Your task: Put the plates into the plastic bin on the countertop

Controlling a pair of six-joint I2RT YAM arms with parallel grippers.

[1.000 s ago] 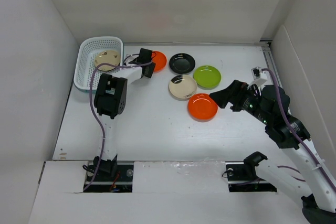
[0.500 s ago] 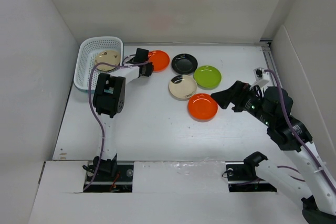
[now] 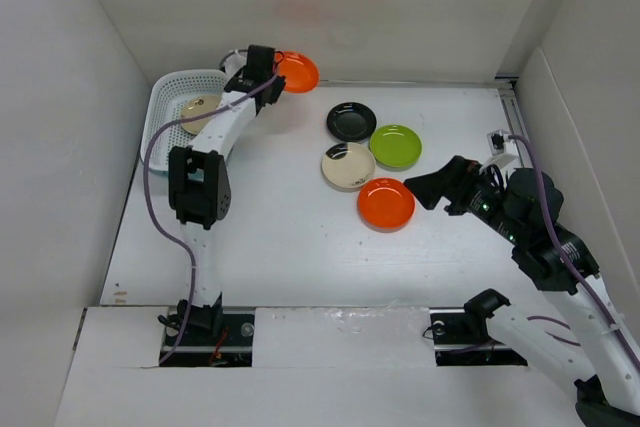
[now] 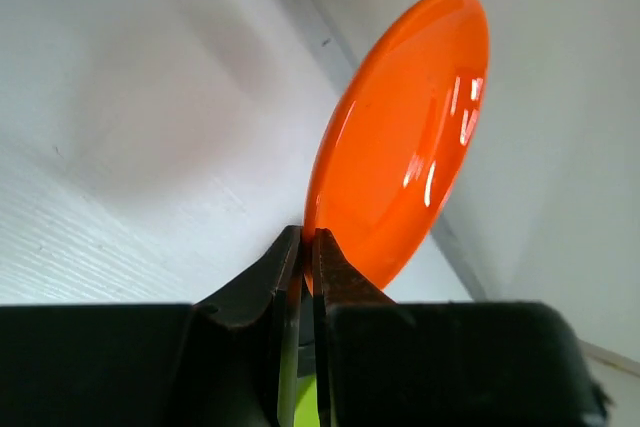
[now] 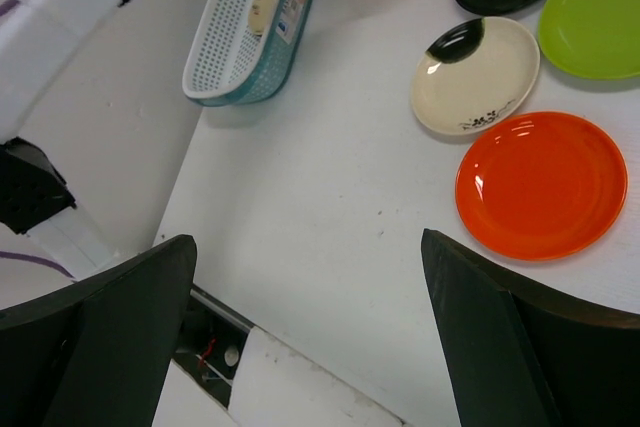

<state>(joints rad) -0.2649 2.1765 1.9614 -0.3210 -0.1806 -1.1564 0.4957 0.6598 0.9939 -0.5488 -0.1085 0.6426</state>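
Note:
My left gripper (image 3: pixel 270 65) is shut on the rim of an orange plate (image 3: pixel 298 72), held in the air and tilted just right of the plastic bin's (image 3: pixel 160 122) far corner. In the left wrist view the jaws (image 4: pixel 308 239) pinch that plate's (image 4: pixel 400 177) lower edge. One cream plate (image 3: pixel 200 108) lies in the bin. On the countertop (image 3: pixel 280 237) lie a black plate (image 3: pixel 349 121), a lime green plate (image 3: pixel 395 145), a cream plate (image 3: pixel 348 165) and a second orange plate (image 3: pixel 386 203). My right gripper (image 3: pixel 424 190) hovers open, just right of that orange plate (image 5: pixel 541 185).
White panels wall the countertop on the left, back and right. The bin (image 5: pixel 238 42) stands against the left wall. Both arm bases sit at the near edge. A cable loops from the left arm (image 3: pixel 190 187) over the countertop's left side.
My left gripper has shut on the orange plate's rim and lifted it up and back, beside the bin's far corner. The right arm has hardly moved.

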